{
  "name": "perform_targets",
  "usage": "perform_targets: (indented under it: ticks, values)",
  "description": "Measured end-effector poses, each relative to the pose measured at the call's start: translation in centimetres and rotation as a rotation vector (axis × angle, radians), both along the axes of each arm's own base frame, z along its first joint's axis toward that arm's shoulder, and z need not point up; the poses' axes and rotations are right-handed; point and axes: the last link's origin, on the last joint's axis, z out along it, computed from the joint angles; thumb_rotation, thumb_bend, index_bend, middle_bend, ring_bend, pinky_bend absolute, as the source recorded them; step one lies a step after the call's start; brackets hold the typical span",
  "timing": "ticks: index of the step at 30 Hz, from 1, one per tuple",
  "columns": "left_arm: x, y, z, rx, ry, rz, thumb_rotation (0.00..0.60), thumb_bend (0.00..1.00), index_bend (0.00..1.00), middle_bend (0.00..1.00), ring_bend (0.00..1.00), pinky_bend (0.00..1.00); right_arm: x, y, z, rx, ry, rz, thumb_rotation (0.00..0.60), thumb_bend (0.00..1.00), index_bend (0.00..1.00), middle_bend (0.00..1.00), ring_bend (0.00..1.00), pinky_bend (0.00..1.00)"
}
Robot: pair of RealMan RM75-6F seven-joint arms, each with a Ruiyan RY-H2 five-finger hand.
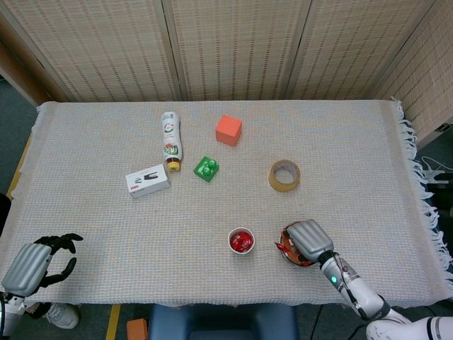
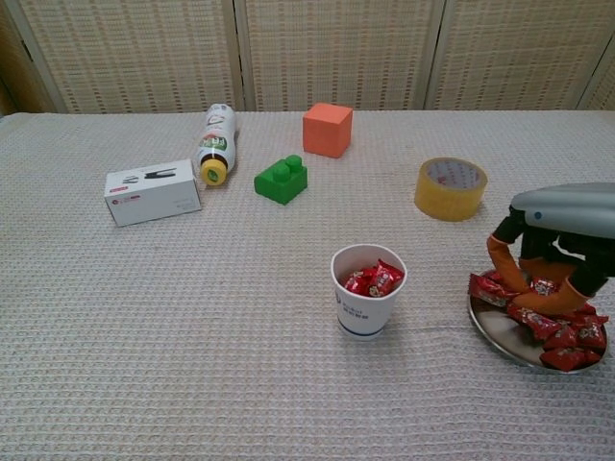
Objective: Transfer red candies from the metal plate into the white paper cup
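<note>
The white paper cup (image 2: 366,303) (image 1: 241,241) stands near the table's front edge with several red candies (image 2: 373,279) in it. Just to its right lies the metal plate (image 2: 498,336) (image 1: 286,256), holding a pile of red candies (image 2: 562,331). My right hand (image 2: 550,245) (image 1: 309,239) hovers over the plate's left part, orange fingertips (image 2: 502,265) pointing down, pinching one red candy (image 2: 545,285) just above the pile. My left hand (image 1: 32,265) hovers over the table's front left corner, fingers apart, holding nothing.
Further back on the woven cloth lie a bottle (image 2: 215,142), a white box (image 2: 153,192), a green brick (image 2: 282,179), an orange cube (image 2: 328,130) and a tape roll (image 2: 450,188). The table's front edge runs just below cup and plate.
</note>
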Motion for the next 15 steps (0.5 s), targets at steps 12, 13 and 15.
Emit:
perform_targets:
  ticks: [12,13,15]
  values:
    - [0.0,0.0,0.0,-0.002,0.002,-0.001,0.600,0.43,0.30,0.48,0.41,0.41,5.9,-0.9,0.2,-0.023,-0.083,0.115,0.600,0.30,0.63,0.90,0.79,1.00]
    - [0.0,0.0,0.0,-0.003,0.003,-0.002,0.600,0.43,0.30,0.48,0.41,0.41,6.2,-1.0,0.0,-0.021,-0.089,0.116,0.600,0.30,0.63,0.90,0.79,1.00]
    - [0.1,0.0,0.0,-0.002,0.003,-0.005,0.600,0.43,0.30,0.48,0.41,0.41,6.8,-1.3,-0.7,-0.015,-0.102,0.113,0.600,0.31,0.63,0.90,0.79,1.00]
